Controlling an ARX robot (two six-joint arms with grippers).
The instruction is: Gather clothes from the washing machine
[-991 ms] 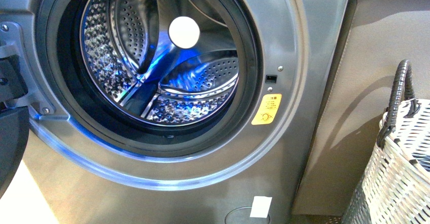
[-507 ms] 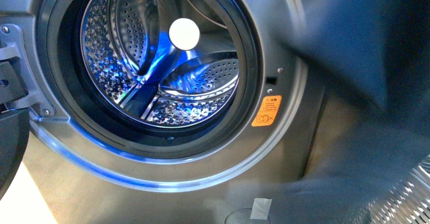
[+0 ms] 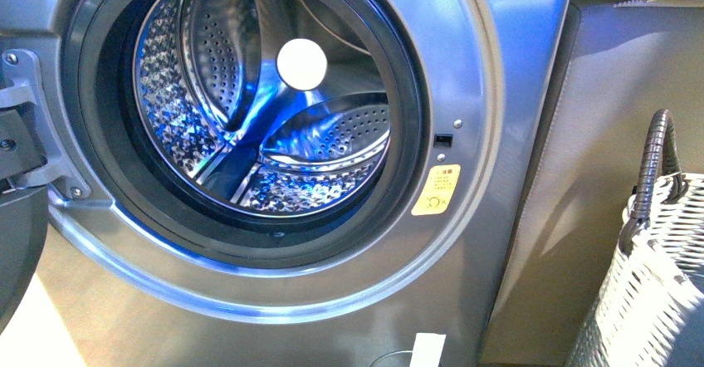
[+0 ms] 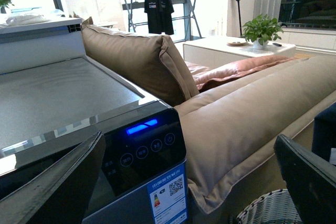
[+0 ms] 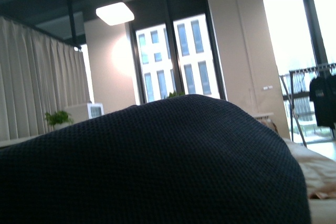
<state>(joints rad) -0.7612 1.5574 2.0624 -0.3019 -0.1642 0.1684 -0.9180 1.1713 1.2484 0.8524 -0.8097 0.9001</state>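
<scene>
The washing machine [image 3: 465,68] fills the front view, its door open. The perforated steel drum [image 3: 257,110] is lit blue and shows no fabric inside. The clothes [image 5: 157,166], a dark navy knit, cover the lower part of the right wrist view and hide my right gripper, which is shut on them. My left gripper [image 4: 189,192] is open and empty, its black fingers [image 4: 58,182] held above the machine's control panel [image 4: 147,150]. Neither gripper shows in the front view.
A white, grey and black woven basket [image 3: 656,284] stands on the floor right of the machine; its rim also shows in the left wrist view [image 4: 268,211]. The dark door [image 3: 17,242] hangs open at the left. A beige sofa [image 4: 236,108] lies behind the basket.
Half a second ago a blurred dark navy fabric swept across the right side of the front view over the basket. Now it is out of that view and the basket shows again.
</scene>
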